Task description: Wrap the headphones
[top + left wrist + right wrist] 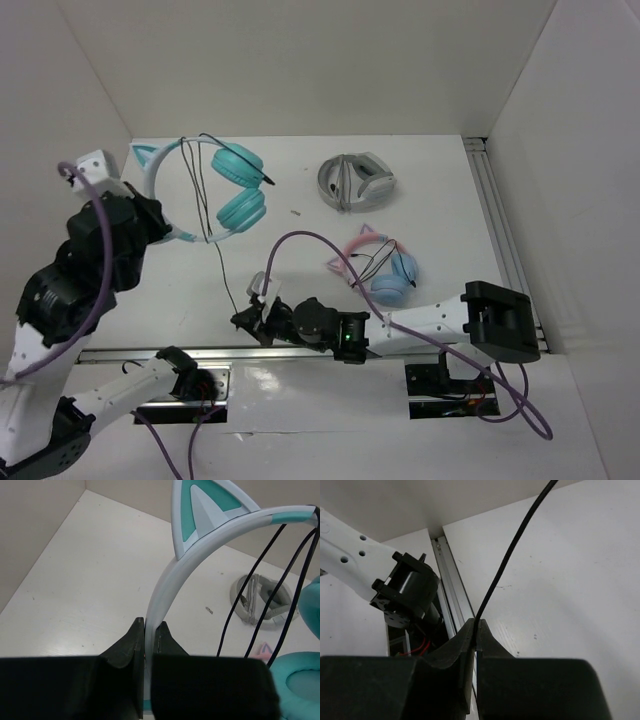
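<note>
The left pincer (148, 630) is pressed shut on the headband (165, 580) of the headphones (240, 208), which are at the far left of the counter (440, 200). The right pincer (476, 629) pinches the cable (506, 562) near the counter's near edge, well apart from the cups. Several cable strands cross inside the band, so wrapping looks begun, though a long loose run is left to wind. The wrist views best confirm both grips. Only the top view shows the cable's whole path, plus the pink set (385, 270) and grey set (355, 182) lying apart.
</note>
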`<action>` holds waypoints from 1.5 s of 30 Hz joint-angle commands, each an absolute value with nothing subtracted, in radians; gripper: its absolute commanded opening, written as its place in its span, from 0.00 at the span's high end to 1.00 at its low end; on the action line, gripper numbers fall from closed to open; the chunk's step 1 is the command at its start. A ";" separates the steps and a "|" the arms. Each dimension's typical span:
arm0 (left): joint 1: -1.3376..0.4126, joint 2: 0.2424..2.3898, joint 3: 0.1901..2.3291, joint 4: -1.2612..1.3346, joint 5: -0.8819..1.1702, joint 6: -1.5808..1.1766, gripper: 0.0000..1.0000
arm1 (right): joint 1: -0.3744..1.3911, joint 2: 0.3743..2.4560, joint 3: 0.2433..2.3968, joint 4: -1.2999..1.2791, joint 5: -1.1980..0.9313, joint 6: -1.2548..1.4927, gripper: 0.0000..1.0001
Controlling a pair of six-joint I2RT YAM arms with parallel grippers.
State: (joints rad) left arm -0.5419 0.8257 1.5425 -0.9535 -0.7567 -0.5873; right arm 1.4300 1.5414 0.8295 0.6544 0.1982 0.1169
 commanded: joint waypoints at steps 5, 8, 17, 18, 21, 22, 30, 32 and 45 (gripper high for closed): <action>-0.548 0.833 1.385 -0.681 -0.827 -0.687 1.00 | 1.477 1.491 0.954 0.443 0.359 0.075 1.00; -0.548 0.833 1.319 -0.681 -0.862 -0.698 1.00 | 1.489 1.482 1.015 0.359 0.351 0.075 1.00; -0.548 0.798 1.143 -0.756 -0.867 -0.675 1.00 | 1.598 1.483 1.274 0.004 0.624 -0.050 1.00; -0.548 0.798 1.131 -0.756 -0.847 -0.675 1.00 | 1.611 1.483 1.294 -0.014 0.659 -0.067 1.00; -0.557 0.752 1.077 -0.756 -0.752 -0.635 1.00 | 1.641 1.505 1.374 -0.086 0.770 -0.139 1.00; -0.557 0.743 1.065 -0.756 -0.703 -0.618 1.00 | 1.641 1.505 1.394 -0.107 0.793 -0.171 1.00; -0.557 0.713 1.045 -0.781 -0.390 -0.411 1.00 | 1.641 1.565 1.451 -0.155 1.012 -0.408 1.00; -0.557 0.703 1.045 -0.781 -0.291 -0.388 1.00 | 1.641 1.565 1.433 -0.118 1.038 -0.509 1.00; -0.566 0.788 1.127 -0.929 -0.149 -0.305 1.00 | 1.606 1.563 1.350 0.209 1.106 -0.942 1.00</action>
State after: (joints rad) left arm -0.5617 0.7837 1.0603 -0.9531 -0.2115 -0.3130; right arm 1.6299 1.5673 1.3327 0.1047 1.0641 -0.8337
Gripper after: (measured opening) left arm 0.129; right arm 0.066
